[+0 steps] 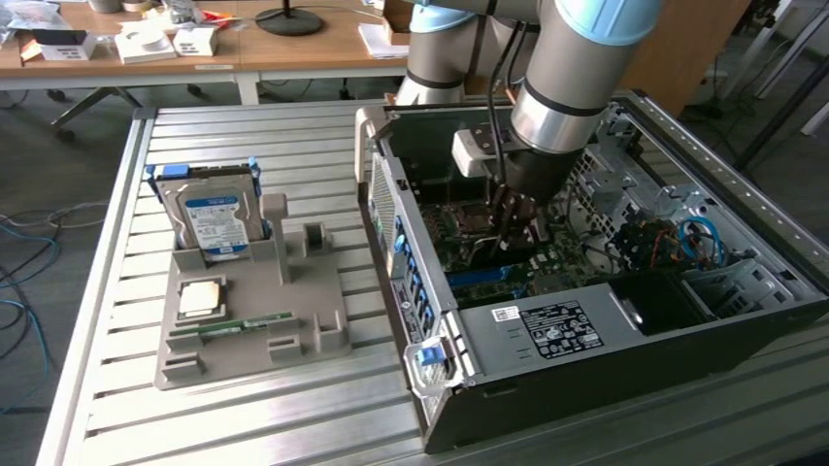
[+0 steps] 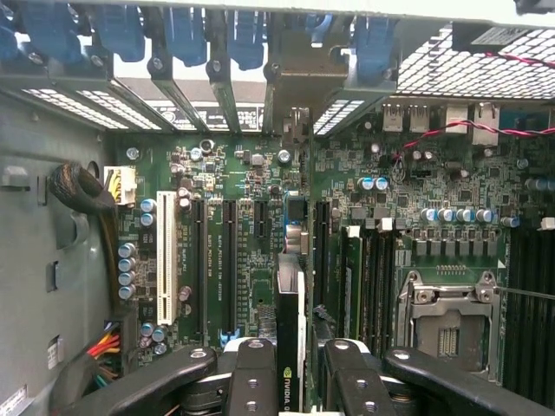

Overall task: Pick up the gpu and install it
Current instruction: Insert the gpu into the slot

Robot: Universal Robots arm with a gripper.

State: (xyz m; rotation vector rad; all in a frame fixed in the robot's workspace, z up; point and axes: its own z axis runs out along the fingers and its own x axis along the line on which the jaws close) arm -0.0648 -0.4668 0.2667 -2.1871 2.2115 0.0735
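Pinching the thin dark gpu card (image 2: 290,303) edge-on, your gripper (image 2: 299,351) stands half-closed over the green motherboard (image 2: 251,173), mid-frame in the exterior view. If it goes down tilted, it could miss the long black slots (image 2: 230,260) and jam.

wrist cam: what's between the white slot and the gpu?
Wrist view: two long black slots and a shorter black one, all empty, between the white slot and the gpu.
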